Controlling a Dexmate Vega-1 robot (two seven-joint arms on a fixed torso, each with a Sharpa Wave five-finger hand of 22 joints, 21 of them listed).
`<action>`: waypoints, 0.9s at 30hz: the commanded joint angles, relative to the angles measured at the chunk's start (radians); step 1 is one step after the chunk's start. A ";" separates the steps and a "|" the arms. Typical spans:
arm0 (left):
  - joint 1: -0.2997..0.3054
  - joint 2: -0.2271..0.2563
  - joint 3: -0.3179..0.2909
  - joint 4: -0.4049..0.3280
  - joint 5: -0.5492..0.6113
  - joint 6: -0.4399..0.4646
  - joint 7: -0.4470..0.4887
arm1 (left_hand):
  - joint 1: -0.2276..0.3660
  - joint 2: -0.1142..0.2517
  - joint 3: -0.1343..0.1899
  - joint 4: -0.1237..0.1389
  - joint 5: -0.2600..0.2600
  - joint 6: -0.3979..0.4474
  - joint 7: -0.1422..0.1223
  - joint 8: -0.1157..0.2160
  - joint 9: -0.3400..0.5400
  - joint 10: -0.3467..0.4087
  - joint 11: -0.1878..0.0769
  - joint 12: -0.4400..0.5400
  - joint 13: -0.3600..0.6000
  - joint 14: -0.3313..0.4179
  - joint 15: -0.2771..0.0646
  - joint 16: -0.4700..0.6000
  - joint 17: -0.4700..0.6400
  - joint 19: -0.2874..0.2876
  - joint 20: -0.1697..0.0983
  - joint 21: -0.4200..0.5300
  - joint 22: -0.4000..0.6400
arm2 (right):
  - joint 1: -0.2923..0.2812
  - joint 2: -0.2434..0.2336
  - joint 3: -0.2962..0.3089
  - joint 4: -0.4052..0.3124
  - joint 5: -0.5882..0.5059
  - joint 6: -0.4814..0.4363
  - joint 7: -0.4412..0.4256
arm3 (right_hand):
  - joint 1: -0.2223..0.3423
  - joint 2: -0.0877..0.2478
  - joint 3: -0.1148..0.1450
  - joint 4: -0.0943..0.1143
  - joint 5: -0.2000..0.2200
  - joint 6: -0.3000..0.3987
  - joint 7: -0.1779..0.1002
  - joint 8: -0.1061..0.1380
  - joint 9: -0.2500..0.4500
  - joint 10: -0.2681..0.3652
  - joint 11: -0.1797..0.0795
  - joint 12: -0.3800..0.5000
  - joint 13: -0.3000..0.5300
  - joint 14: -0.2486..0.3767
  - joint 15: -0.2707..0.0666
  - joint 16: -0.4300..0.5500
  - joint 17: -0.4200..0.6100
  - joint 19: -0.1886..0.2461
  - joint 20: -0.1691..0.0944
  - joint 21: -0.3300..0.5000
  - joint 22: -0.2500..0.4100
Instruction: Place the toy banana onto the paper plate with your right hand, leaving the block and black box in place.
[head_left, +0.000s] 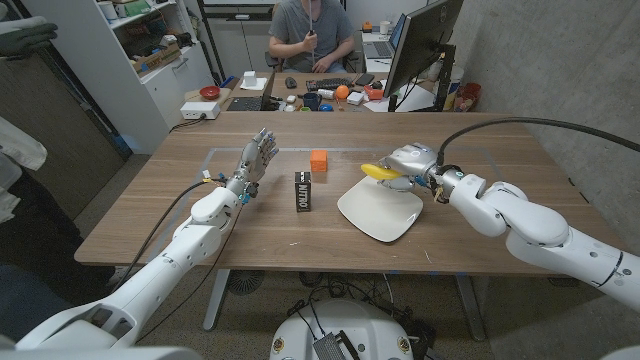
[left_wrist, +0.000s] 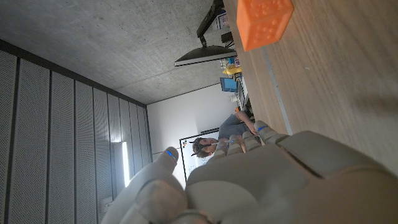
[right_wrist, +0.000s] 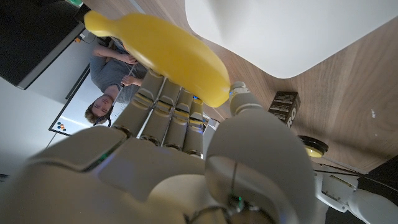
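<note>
The table (head_left: 180, 215) is the biggest thing here, wooden, and behind its far edge a person (head_left: 312, 35) sits at a desk with a monitor (head_left: 425, 40). On the table, toward its right side, lies the plate (head_left: 380, 212), white and thin; I judge it is light and may slide or tip if I press on its rim. Left of the plate, near the middle of the table, the box (head_left: 303, 191) stands upright, black and narrow, so I think one small push can knock it over. My left hand (head_left: 255, 160) is on the left side of the table, fingers apart and reaching forward, holding nothing. My right hand (head_left: 410, 163) is at the far edge of the plate and grips the banana (head_left: 377, 172), which sticks out over that far rim, above the plate or nearly so. In the right wrist view my fingers (right_wrist: 168, 109) lie under the banana (right_wrist: 155, 53) and the thumb meets its end. The banana looks smooth and hollow, so I judge it is light, quite stiff and a little slippery; the thick middle is the better place to hold. The block (head_left: 319, 159), small and orange, sits behind the box, well apart from my path.
</note>
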 joint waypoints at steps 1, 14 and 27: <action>0.004 0.003 0.000 -0.006 0.002 0.003 0.006 | 0.008 0.097 -0.005 0.001 0.004 0.000 0.008 -0.004 0.005 -0.046 0.007 0.000 0.002 -0.103 0.007 -0.001 0.004 0.000 -0.002 -0.005 0.002 | 0.021 0.038 -0.021 0.033 0.006 0.072 0.030 | 0.119 0.105 -0.004 -0.005 0.007 0.076 -0.065 0.003 0.005 0.010 0.001 0.007 0.003 0.022 -0.123 0.006 0.001 0.000 -0.005 0.007 -0.002; -0.001 0.003 0.001 -0.001 0.002 0.010 0.007 | 0.008 0.097 -0.005 0.001 0.004 0.000 0.007 -0.004 0.005 -0.047 0.007 0.000 0.002 -0.103 0.007 -0.001 0.004 0.002 -0.003 -0.008 0.002 | 0.037 0.076 -0.042 0.088 0.033 0.097 0.037 | 0.120 0.108 -0.005 -0.003 0.008 0.086 -0.063 0.003 0.005 0.016 0.004 0.007 0.002 0.024 -0.124 0.004 -0.003 -0.002 -0.005 0.010 -0.016; -0.012 -0.004 0.006 0.016 0.000 0.014 -0.001 | 0.008 0.097 -0.006 0.001 0.004 -0.001 0.008 -0.004 0.005 -0.047 0.006 0.000 0.002 -0.104 0.007 -0.002 0.004 0.003 -0.002 -0.011 0.003 | 0.047 0.103 -0.069 0.131 0.090 0.127 0.041 | 0.122 0.109 -0.005 -0.003 0.009 0.091 -0.059 0.002 0.004 0.021 0.007 0.008 0.001 0.028 -0.123 0.003 -0.007 0.000 -0.004 0.015 -0.026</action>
